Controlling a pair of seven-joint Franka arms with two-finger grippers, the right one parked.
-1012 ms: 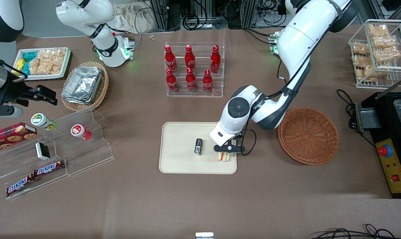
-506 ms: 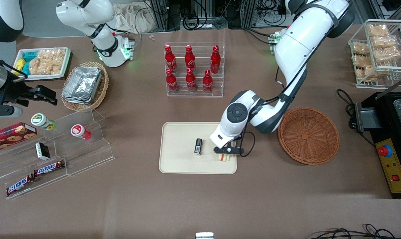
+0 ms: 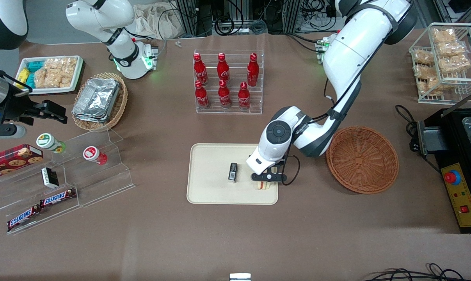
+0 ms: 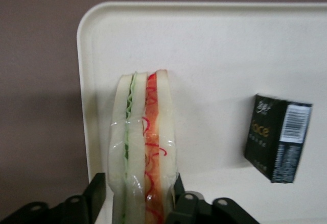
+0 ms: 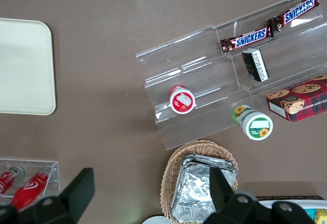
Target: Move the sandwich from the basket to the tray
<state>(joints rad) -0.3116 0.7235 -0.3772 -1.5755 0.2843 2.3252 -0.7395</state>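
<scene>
Pincer (image 3: 265, 180) low over tray (image 3: 208, 191), at tray's end nearest basket (image 3: 362, 159). Fingers (image 4: 96, 196) release sandwich (image 4: 144, 147) from both sides. Sandwich stands on edge on tray. Small black box (image 3: 233, 172) beside it. Basket holds nothing.

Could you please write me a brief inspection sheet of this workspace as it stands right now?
Surface: brown table, no spills seen.
Job's things: sandwich standing on edge on the tray; basket holds nothing.
Clutter: small black box on the tray; cola bottles farther from the camera.
Grippers: left pincer over the tray, fingers either side of the sandwich.
Cables: one black cable beside the basket.
Surroundings: snack rack.
</scene>
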